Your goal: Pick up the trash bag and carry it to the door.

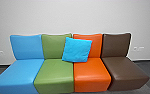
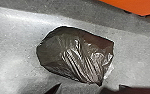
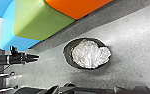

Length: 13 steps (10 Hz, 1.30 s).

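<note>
We see the trash bag (image 2: 73,55), dark and glossy with creased plastic, over the pale grey floor (image 2: 13,45), near the orange seat (image 1: 92,72); we cannot tell for sure whether it rests there. A whitish bit pokes out at one edge of it. The right wrist view gives us crumpled clear plastic (image 3: 89,53) inside a dark oval rim (image 3: 68,53), out in front of the seats; we cannot tell if this is the same bag. The left gripper (image 3: 38,58) points in near that rim, apart from it. We cannot tell whether its fingers are spread or pressed together, and we cannot tell for the right gripper either. Before us, the orange seat stands between a green seat (image 1: 54,75) and a brown seat (image 1: 124,71), with a blue seat (image 1: 18,72) beyond the green one. A bright blue cushion (image 1: 77,50) leans tilted across the green and orange backrests.
</note>
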{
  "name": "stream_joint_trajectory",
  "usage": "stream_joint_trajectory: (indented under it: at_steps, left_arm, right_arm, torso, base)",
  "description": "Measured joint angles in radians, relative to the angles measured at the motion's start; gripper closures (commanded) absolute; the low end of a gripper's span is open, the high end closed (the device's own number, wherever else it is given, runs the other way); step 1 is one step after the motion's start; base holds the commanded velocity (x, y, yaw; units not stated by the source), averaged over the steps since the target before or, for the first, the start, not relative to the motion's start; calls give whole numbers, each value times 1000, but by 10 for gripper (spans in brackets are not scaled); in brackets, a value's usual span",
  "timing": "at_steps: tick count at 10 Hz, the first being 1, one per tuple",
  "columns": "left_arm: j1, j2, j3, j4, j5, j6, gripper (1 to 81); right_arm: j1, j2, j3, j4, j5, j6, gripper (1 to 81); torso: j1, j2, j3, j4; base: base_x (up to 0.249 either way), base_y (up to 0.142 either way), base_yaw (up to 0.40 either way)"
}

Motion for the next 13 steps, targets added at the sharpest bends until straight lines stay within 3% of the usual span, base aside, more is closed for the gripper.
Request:
stream_joint_trajectory:
  at_steps: [6, 7, 10, 13]
  left_arm:
    - [-87, 23, -13, 0, 26, -4, 10]
    - [-101, 31, -25, 0, 28, -27, 10]
    - [-97, 76, -38, -1, 39, -113, 10]
    - [-94, 110, -94, 0, 42, -128, 10]
  right_arm:
    - [11, -8, 7, 1, 10, 0, 10]
    - [14, -8, 7, 2, 11, 0, 10]
    - [18, -10, 7, 3, 11, 6, 10]
    - [18, -11, 7, 3, 10, 7, 10]
  torso:
    - [141, -222, -211, 0]
    - [164, -258, -246, 0]
    - [219, -344, -280, 0]
    - [289, -457, -283, 0]
  base:
    - [0, 0, 0]
    - [0, 0, 0]
    - [0, 0, 0]
    - [0, 0, 0]
